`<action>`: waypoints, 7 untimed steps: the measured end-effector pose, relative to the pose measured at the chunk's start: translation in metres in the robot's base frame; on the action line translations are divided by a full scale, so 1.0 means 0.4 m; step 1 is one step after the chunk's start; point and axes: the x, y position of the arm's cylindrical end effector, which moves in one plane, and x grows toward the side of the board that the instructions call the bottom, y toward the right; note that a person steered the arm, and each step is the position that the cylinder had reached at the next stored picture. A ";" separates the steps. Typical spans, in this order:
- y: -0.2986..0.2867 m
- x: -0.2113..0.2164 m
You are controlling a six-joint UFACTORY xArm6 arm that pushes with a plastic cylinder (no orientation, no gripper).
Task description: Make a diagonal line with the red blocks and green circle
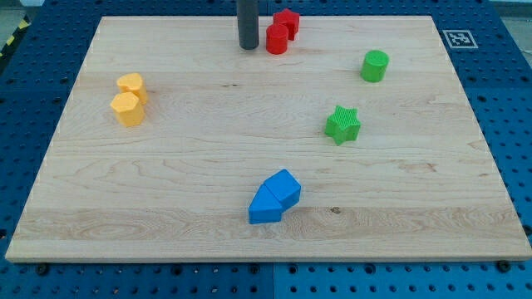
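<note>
Red blocks (282, 31), my tip (248, 46) beside, unlabelled

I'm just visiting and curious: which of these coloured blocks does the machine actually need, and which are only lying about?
Needed:
- red cylinder
- second red block
- green cylinder
- my tip, just left of the reds

Lying about:
- green star
- two yellow blocks
- two blue blocks

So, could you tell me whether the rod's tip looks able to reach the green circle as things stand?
Probably yes: my tip sits left of the red blocks, and bare board just below them leads to the green circle.
</note>
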 end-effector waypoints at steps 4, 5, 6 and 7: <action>0.153 -0.001; 0.201 -0.001; 0.203 -0.009; 0.202 -0.051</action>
